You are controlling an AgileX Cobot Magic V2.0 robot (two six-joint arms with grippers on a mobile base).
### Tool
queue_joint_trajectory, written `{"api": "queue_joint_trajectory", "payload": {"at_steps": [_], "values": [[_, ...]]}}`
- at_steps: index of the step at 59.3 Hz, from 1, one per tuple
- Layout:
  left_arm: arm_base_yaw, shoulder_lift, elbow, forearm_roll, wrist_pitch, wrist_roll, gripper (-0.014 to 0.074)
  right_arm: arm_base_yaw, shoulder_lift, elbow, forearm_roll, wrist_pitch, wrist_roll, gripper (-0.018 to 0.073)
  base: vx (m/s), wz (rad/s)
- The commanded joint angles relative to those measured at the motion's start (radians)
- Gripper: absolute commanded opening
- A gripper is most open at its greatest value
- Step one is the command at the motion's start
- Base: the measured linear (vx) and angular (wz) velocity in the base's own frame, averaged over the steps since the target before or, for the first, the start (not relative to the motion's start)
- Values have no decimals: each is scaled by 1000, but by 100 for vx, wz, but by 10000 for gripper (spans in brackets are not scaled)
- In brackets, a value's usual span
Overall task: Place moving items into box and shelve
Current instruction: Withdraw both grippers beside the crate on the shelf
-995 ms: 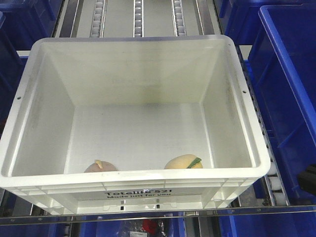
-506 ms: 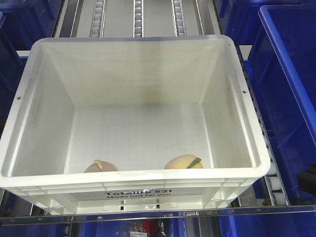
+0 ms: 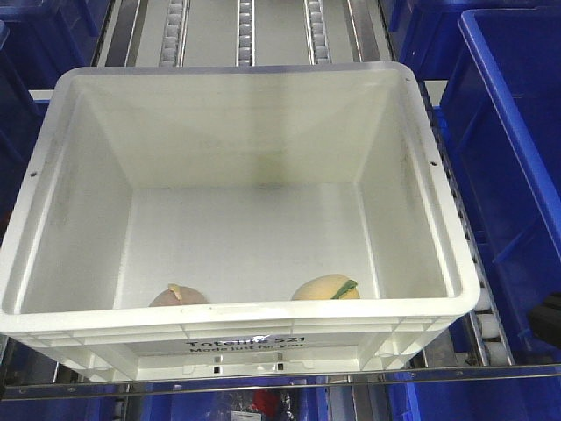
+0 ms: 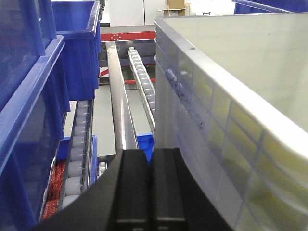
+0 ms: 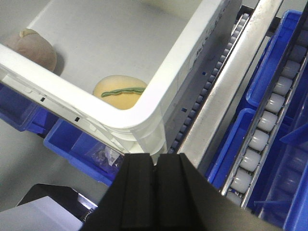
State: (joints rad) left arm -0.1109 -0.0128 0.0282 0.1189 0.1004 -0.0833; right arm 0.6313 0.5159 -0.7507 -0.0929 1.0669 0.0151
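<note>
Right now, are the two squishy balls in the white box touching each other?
Apart. The right wrist view shows bare box floor between the yellow lump and the pink lump inside the box.

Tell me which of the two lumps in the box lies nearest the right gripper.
The yellow lump with the green edge, in the box corner just ahead of the right gripper. The pink lump lies farther along the wall.

two soft lumps (image 3: 326, 288) (image 3: 178, 296) inside white box (image 3: 263, 329), near front wall

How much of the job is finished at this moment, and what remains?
Done: both moving items, the yellow lump and the pink lump, lie inside the white box. In hand: both grippers, left and right, are shut beside the box corners. Left: pushing the box onto the shelf rollers.
</note>
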Motion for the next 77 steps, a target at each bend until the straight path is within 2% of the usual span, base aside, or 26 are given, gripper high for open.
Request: {"api": "queue_joint_trajectory", "payload": {"at_steps": [1,6,20,36,77], "values": [[1,-15,29,0,-88,-29,-3,-1,5,-25,-6,-61,-9,-16,0,0],[11,-15,29,0,-88,-63,-3,-1,5,-25,-6,-61,-9,-16,0,0],[50,-15,29,0,-88,-61,-3,-1,5,-25,-6,-61,-9,-16,0,0],[138,-15,29,0,-88,-61,-3,-1,5,-25,-7,-61,-9,-16,0,0],[138,-14,28,0,-88,-61,-3,-1,5,-25,-7,-62,-9,-16,0,0]]}}
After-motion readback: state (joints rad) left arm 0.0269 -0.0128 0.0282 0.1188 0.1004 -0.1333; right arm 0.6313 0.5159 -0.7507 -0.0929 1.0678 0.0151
